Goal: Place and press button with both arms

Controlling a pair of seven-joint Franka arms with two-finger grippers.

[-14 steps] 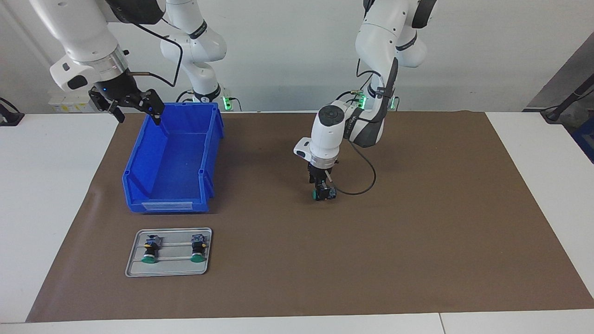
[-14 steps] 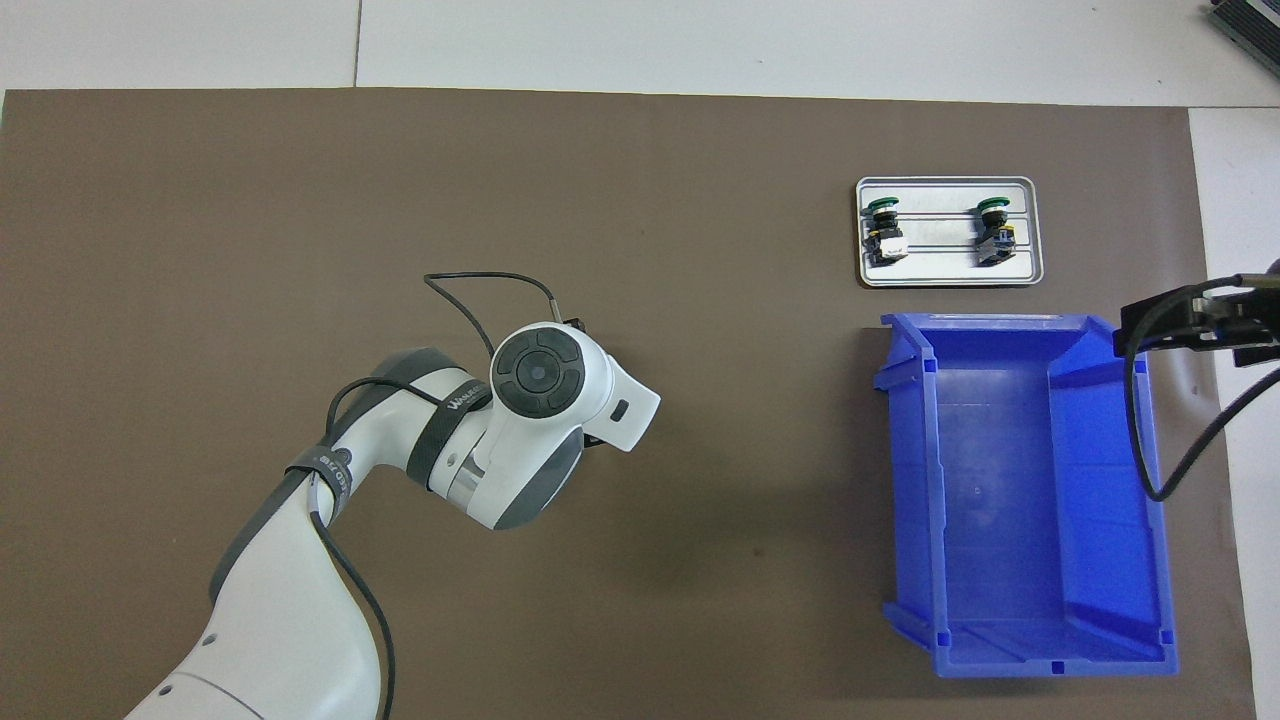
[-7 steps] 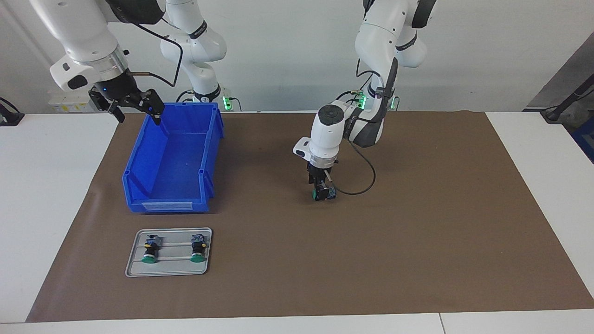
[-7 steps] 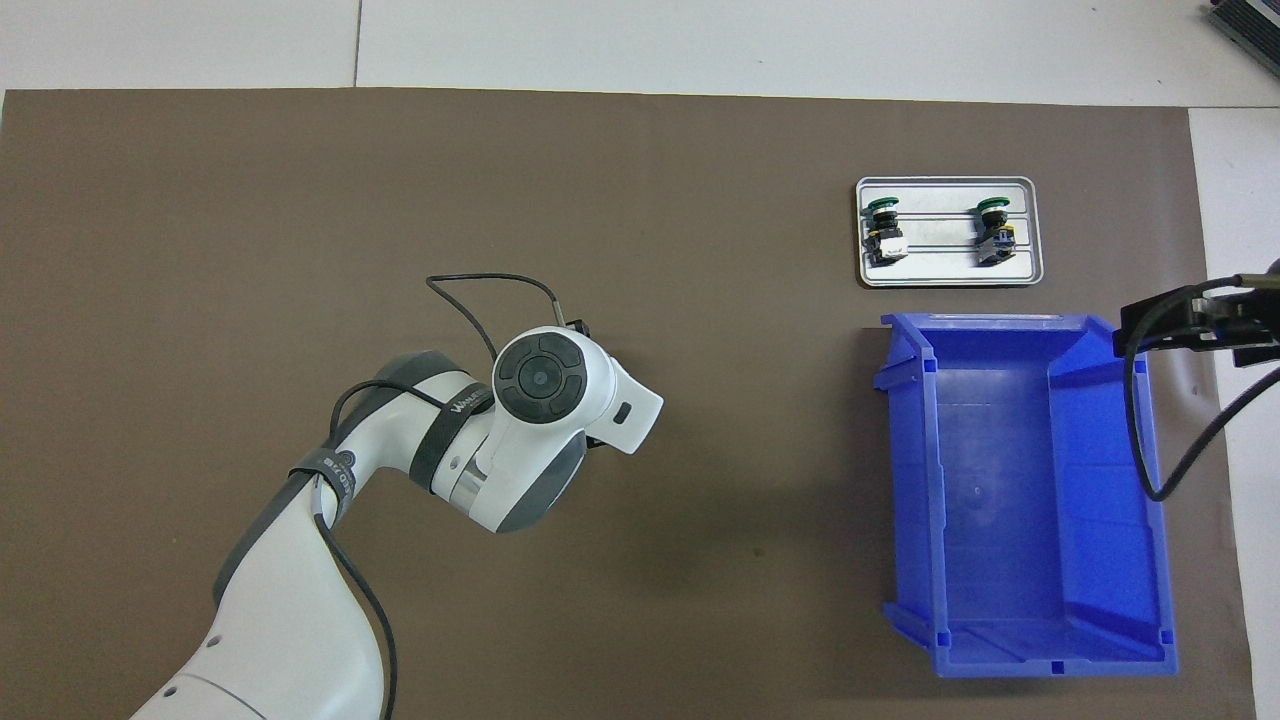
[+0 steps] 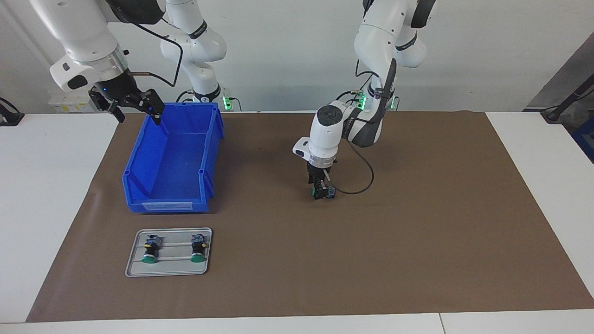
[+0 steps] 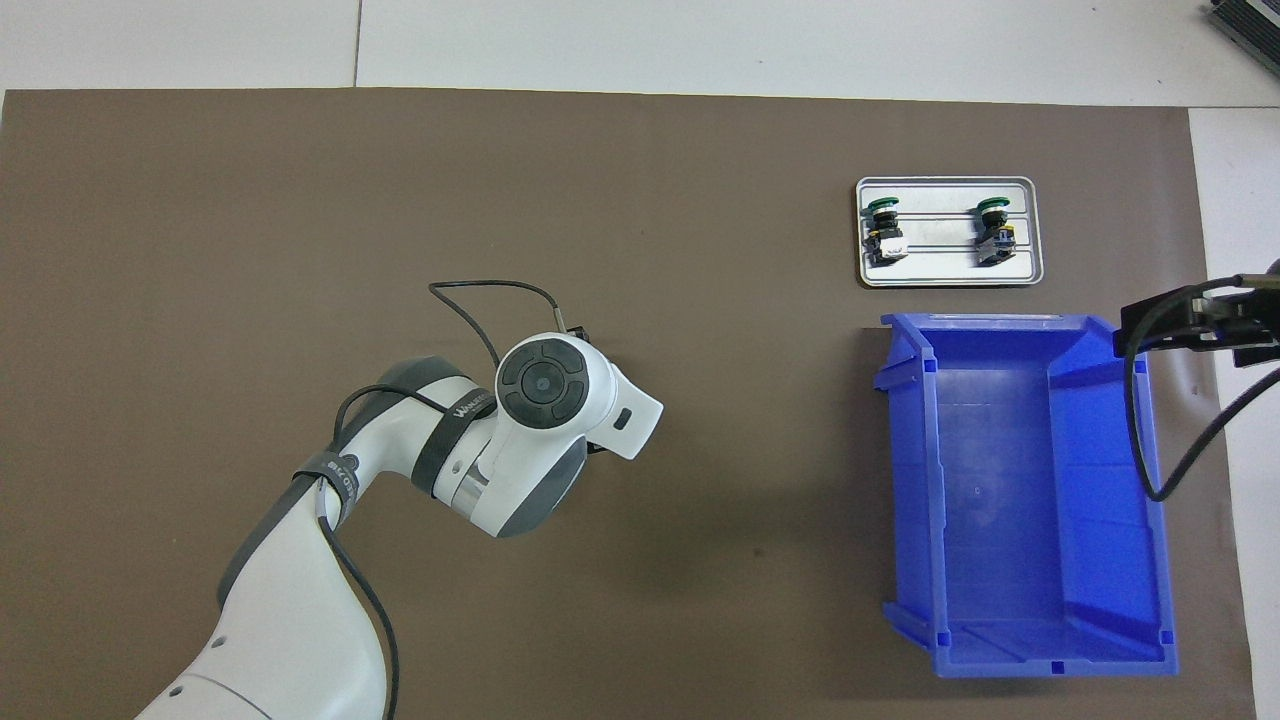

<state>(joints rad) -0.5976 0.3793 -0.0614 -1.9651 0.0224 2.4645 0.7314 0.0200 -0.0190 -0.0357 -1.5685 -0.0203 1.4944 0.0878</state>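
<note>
- Facing view: left pincer low at mid-mat, well apart from the blue bin, toward the left arm's end; the button sits at its tips on the surface.
- Clamped or just beside? Cannot tell.
- Right pincer waits, fingers apart, over the bin's rim, probably ready to press.
- Two spare buttons lie on the tray in front of the bin.

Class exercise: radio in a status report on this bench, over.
Left gripper low on the mat, at the button. Right gripper open, waiting over the blue bin rim.
</note>
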